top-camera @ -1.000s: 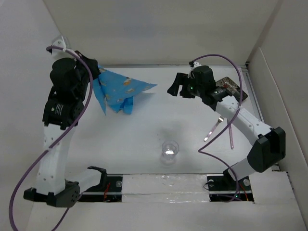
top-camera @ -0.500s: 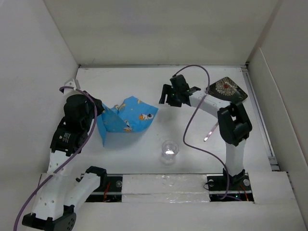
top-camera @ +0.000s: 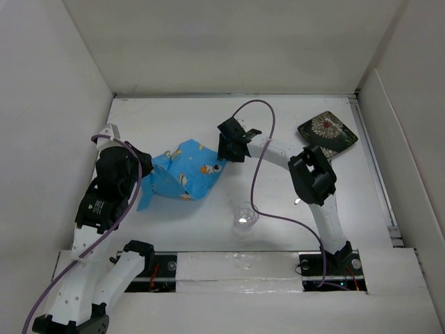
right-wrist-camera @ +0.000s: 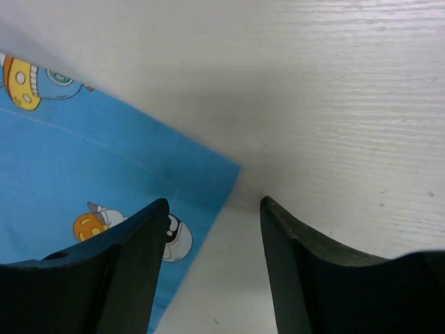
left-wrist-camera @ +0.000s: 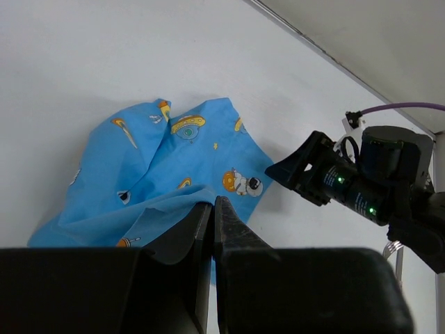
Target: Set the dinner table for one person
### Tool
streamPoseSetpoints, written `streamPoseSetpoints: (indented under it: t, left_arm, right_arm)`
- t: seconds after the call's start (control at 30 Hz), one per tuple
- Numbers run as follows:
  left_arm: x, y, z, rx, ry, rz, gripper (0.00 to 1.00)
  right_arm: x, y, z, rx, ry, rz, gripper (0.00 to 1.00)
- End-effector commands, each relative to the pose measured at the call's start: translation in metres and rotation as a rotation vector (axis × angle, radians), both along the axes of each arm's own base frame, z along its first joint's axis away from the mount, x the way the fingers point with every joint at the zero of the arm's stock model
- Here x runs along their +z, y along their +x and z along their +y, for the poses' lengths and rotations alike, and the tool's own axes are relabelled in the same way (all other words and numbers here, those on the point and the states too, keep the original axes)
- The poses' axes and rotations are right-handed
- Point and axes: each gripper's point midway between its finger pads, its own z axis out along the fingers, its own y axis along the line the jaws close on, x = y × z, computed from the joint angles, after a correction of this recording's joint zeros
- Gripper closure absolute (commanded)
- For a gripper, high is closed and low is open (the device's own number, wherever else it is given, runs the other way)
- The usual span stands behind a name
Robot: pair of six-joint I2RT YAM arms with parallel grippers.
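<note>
The blue cartoon-print cloth mat [top-camera: 186, 172] lies crumpled on the white dinner table [top-camera: 181, 125], left of centre. My left gripper [top-camera: 143, 167] is shut on the mat's left edge; the left wrist view shows the cloth [left-wrist-camera: 167, 167] pinched between my closed jaws [left-wrist-camera: 213, 209]. My right gripper [top-camera: 224, 154] is open and empty, just above the mat's right corner [right-wrist-camera: 208, 174], one finger over the cloth and one over bare table.
A clear glass [top-camera: 244, 217] stands near the front centre. A dark patterned plate [top-camera: 327, 132] lies at the back right. A piece of cutlery [top-camera: 300, 198] lies partly hidden behind the right arm. White walls close in the table on three sides.
My left gripper brought the mat down and toward the front, and it now lies lower on the table. My right gripper swept left from near the plate to the mat's right corner.
</note>
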Motion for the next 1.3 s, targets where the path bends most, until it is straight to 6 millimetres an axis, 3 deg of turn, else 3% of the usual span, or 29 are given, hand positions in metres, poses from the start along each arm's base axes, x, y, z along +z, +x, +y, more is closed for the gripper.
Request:
streamPoseSetpoints:
  t: [0.0, 0.2, 0.5, 0.67, 0.7, 0.77, 0.8, 0.83, 0.87, 0.97, 1.0, 1.07, 1.1, 1.17, 1.2, 1.23, 1.27]
  left_arm:
    - [0.007, -0.002, -0.002, -0.007, 0.001, -0.035, 1.0]
    - [0.003, -0.003, 0.0, 0.003, 0.005, -0.039, 1.0]
    - [-0.001, -0.004, 0.002, 0.005, 0.039, -0.03, 1.0]
    - [-0.004, -0.004, 0.004, 0.011, 0.047, -0.025, 1.0]
    - [-0.005, -0.004, 0.004, 0.011, 0.05, -0.025, 1.0]
    - [-0.004, -0.004, 0.005, 0.017, 0.051, -0.025, 1.0]
    - [-0.004, -0.003, 0.006, 0.019, 0.056, -0.024, 1.0]
    - [0.001, -0.002, 0.005, 0.017, 0.055, -0.038, 1.0]
    - [0.004, 0.0, 0.005, 0.015, 0.057, -0.045, 1.0]
    - [0.02, 0.008, 0.004, 0.016, 0.063, -0.079, 1.0]
    - [0.021, 0.013, 0.003, 0.015, 0.067, -0.076, 1.0]
    - [0.04, 0.019, 0.003, 0.023, 0.065, -0.12, 1.0]
    - [0.041, 0.025, 0.002, 0.026, 0.07, -0.118, 1.0]
    - [0.062, 0.033, 0.001, 0.034, 0.059, -0.169, 1.0]
    - [0.063, 0.04, -0.001, 0.031, 0.064, -0.166, 1.0]
    - [0.078, 0.044, -0.003, 0.03, 0.051, -0.203, 1.0]
    - [0.083, 0.047, -0.007, 0.017, 0.045, -0.215, 1.0]
  right_arm:
    - [-0.009, 0.004, -0.023, -0.08, -0.106, 0.012, 0.41]
    - [-0.031, -0.003, -0.024, -0.061, -0.137, 0.07, 0.55]
    - [-0.031, 0.001, -0.008, -0.026, -0.121, 0.075, 0.61]
    - [-0.03, -0.001, -0.002, -0.025, -0.11, 0.077, 0.82]
    - [-0.027, -0.001, -0.002, -0.034, -0.089, 0.053, 1.0]
    - [-0.008, 0.002, 0.0, -0.047, -0.049, 0.015, 1.0]
    - [-0.009, 0.0, -0.001, -0.047, -0.028, -0.004, 1.0]
    - [0.001, 0.004, -0.006, -0.058, -0.003, -0.028, 1.0]
    - [0.032, 0.01, -0.008, -0.071, 0.046, -0.083, 1.0]
    - [0.072, 0.017, -0.024, -0.09, 0.085, -0.173, 1.0]
    - [0.11, 0.017, -0.028, -0.095, 0.12, -0.244, 1.0]
    - [0.138, 0.012, -0.041, -0.093, 0.126, -0.293, 1.0]
    - [0.176, 0.009, -0.052, -0.101, 0.167, -0.357, 1.0]
    - [0.2, 0.0, -0.067, -0.095, 0.176, -0.402, 1.0]
    - [0.214, -0.002, -0.077, -0.109, 0.181, -0.43, 1.0]
    - [0.244, -0.009, -0.09, -0.108, 0.201, -0.489, 1.0]
    - [0.25, -0.016, -0.095, -0.099, 0.202, -0.506, 1.0]
